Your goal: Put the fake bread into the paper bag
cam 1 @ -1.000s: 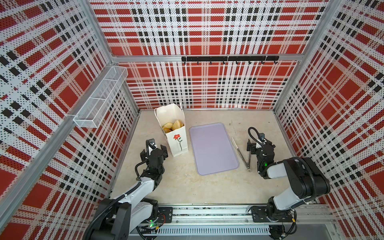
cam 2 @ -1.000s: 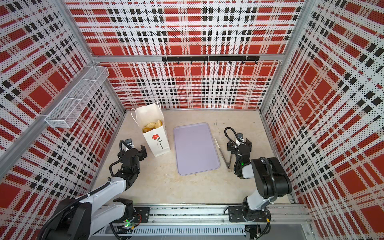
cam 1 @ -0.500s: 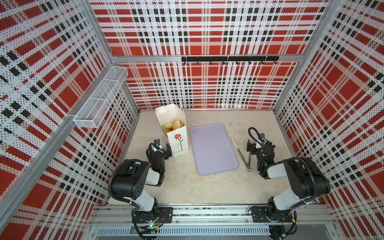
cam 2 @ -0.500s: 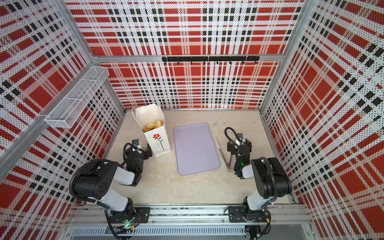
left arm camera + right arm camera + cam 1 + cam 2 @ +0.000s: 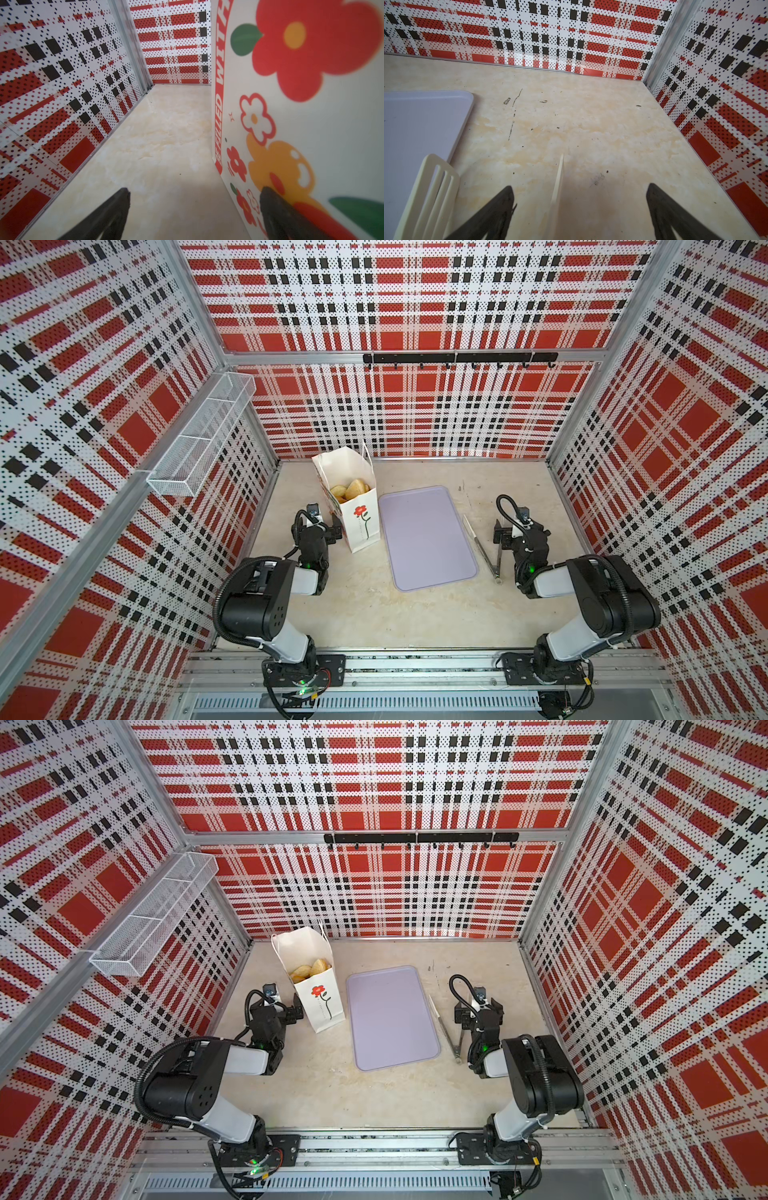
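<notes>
The white paper bag (image 5: 358,517) (image 5: 322,1002) with its red flower stands upright at the back left. Golden fake bread (image 5: 351,489) (image 5: 311,968) shows in its open top. My left gripper (image 5: 318,524) (image 5: 276,1007) sits low just left of the bag, open and empty. In the left wrist view the gripper (image 5: 194,191) faces bare table, and one fingertip (image 5: 268,194) lies against the bag's flowered side (image 5: 311,128). My right gripper (image 5: 519,527) (image 5: 478,1007) (image 5: 579,191) rests open and empty on the right.
A lilac tray (image 5: 426,541) (image 5: 390,1019) (image 5: 415,128) lies bare in the middle. Cream tongs (image 5: 484,545) (image 5: 446,1029) (image 5: 433,187) lie between the tray and my right gripper. A wire basket (image 5: 203,435) hangs on the left wall and a hook rail (image 5: 457,358) at the back.
The left arm has folded back with its elbow raised, and its gripper has come a little closer to the bag's side. The right arm has not moved.
</notes>
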Controlling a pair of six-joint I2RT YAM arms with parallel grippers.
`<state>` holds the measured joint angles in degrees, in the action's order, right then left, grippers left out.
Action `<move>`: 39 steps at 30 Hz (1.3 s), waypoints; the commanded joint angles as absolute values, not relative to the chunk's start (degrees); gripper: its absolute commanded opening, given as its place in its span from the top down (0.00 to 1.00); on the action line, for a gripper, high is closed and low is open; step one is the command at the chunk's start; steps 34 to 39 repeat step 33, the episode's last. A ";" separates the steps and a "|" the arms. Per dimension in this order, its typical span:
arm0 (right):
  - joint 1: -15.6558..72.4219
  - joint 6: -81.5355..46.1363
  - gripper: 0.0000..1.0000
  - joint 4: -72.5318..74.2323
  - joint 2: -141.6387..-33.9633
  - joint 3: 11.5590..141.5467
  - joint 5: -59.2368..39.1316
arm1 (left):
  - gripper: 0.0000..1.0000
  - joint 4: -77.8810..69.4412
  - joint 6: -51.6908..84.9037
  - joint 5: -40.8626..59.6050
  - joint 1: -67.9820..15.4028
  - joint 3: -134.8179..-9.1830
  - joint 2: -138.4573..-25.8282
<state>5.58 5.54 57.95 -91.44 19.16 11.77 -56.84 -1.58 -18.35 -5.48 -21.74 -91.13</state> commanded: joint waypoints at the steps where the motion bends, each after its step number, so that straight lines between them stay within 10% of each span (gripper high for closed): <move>1: 5.36 5.34 0.00 59.85 -91.41 19.80 11.45 | 0.01 -56.25 -1.31 -17.67 -5.54 -21.80 -90.26; 39: 5.36 5.32 0.00 60.04 -91.40 19.75 11.49 | 0.01 -56.26 -1.84 -18.20 -6.00 -21.93 -90.44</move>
